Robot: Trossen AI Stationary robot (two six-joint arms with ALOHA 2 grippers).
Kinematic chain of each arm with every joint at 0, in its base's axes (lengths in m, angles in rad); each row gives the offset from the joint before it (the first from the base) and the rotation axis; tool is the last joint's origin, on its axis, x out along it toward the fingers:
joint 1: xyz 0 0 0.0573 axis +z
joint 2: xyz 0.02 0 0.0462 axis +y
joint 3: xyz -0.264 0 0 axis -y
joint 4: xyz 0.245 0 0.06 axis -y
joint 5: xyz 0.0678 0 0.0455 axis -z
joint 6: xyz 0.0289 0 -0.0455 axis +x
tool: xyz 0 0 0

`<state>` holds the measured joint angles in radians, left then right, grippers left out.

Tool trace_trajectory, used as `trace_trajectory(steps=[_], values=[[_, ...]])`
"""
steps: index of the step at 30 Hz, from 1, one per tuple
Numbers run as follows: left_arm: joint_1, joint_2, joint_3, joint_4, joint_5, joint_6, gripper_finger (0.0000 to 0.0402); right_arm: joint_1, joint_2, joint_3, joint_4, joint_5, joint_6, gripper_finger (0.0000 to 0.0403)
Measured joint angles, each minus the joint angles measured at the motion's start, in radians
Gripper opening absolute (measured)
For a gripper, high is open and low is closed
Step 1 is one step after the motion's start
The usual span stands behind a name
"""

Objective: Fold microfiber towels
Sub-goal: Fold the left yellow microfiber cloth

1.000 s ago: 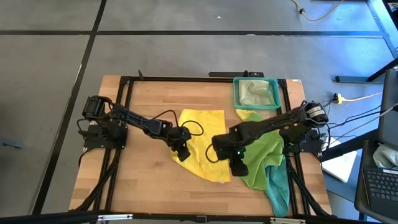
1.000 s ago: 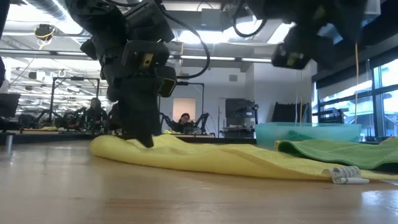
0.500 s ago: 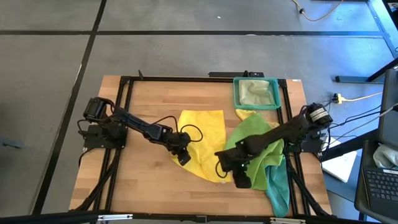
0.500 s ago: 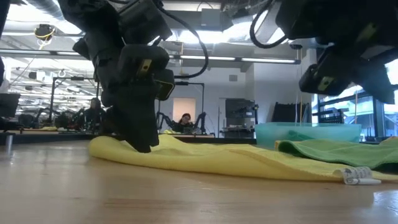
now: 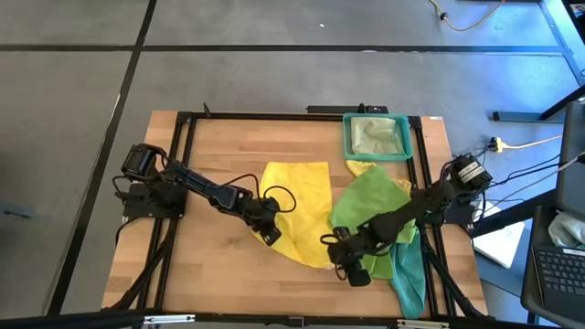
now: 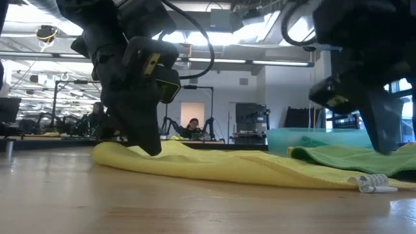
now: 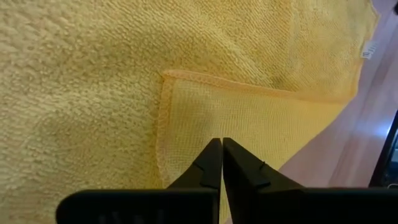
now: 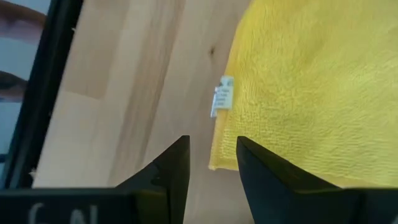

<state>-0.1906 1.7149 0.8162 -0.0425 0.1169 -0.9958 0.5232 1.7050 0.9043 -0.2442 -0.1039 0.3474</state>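
Note:
A yellow towel (image 5: pixel 303 208) lies spread on the wooden table, one corner turned over into a flap (image 7: pixel 249 124). My left gripper (image 5: pixel 269 233) is down on that near left corner, shut. My right gripper (image 8: pixel 212 149) hovers open at the towel's near right corner (image 8: pixel 217 163), one finger on either side of it and touching nothing, close to a white label (image 8: pixel 222 96). A bright green towel (image 5: pixel 370 203) lies crumpled on the right, over a second yellow one (image 5: pixel 364 168) and a teal one (image 5: pixel 409 274). A pale olive towel (image 5: pixel 375 137) rests in a teal tray (image 5: pixel 347 137). My left gripper has its fingertips (image 7: pixel 211 152) closed together on the turned-over corner flap (image 7: pixel 205 118) of the yellow towel, coming down at a slant from the table's left. The tips hide how much cloth lies between them. The towel stays flat on the table, slack.
A black frame (image 5: pixel 187 183) runs along the table's left, far and right sides. The teal towel reaches to the near frame on the right. Bare wood (image 5: pixel 210 274) lies left of and in front of the yellow towel. People sit in the room behind (image 6: pixel 193 127).
My right gripper has swung off the green towel toward the table's near edge and come down beside the yellow towel's near right corner. My left gripper has settled slightly nearer and lower on the towel's left corner. The yellow towel has stayed flat.

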Motion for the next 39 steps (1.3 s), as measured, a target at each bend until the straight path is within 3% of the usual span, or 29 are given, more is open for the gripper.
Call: trace_trajectory(steps=[6, 10, 18, 24, 28, 32, 37, 39], values=[[0.000, 0.000, 0.000, 0.002, -0.025, -0.030, 0.0002, 0.011, 0.001, -0.130, 0.234, 0.011, 0.067, 0.0134], [0.002, 0.000, 0.000, 0.002, -0.066, -0.086, 0.0002, 0.020, 0.001, -0.189, 0.336, 0.078, 0.093, 0.0134], [0.002, -0.001, 0.000, 0.007, -0.069, -0.124, 0.0001, 0.049, 0.007, -0.217, 0.394, 0.099, 0.088, 0.0134], [0.002, -0.001, 0.000, 0.007, -0.068, -0.148, 0.0001, 0.106, 0.042, -0.214, 0.407, 0.226, 0.094, 0.0134], [-0.005, -0.001, 0.000, 0.015, -0.040, -0.175, 0.0001, 0.132, 0.100, -0.207, 0.430, 0.240, 0.121, 0.0131], [-0.033, -0.001, 0.000, 0.044, -0.023, -0.203, 0.0001, 0.139, 0.111, -0.206, 0.437, 0.253, 0.144, 0.0103], [-0.080, -0.015, 0.000, 0.055, -0.023, -0.236, 0.0000, 0.123, 0.107, -0.184, 0.408, 0.228, 0.158, 0.0022], [-0.095, -0.032, 0.000, 0.028, -0.033, -0.247, 0.0000, 0.116, 0.108, -0.166, 0.388, 0.199, 0.176, 0.0010]])
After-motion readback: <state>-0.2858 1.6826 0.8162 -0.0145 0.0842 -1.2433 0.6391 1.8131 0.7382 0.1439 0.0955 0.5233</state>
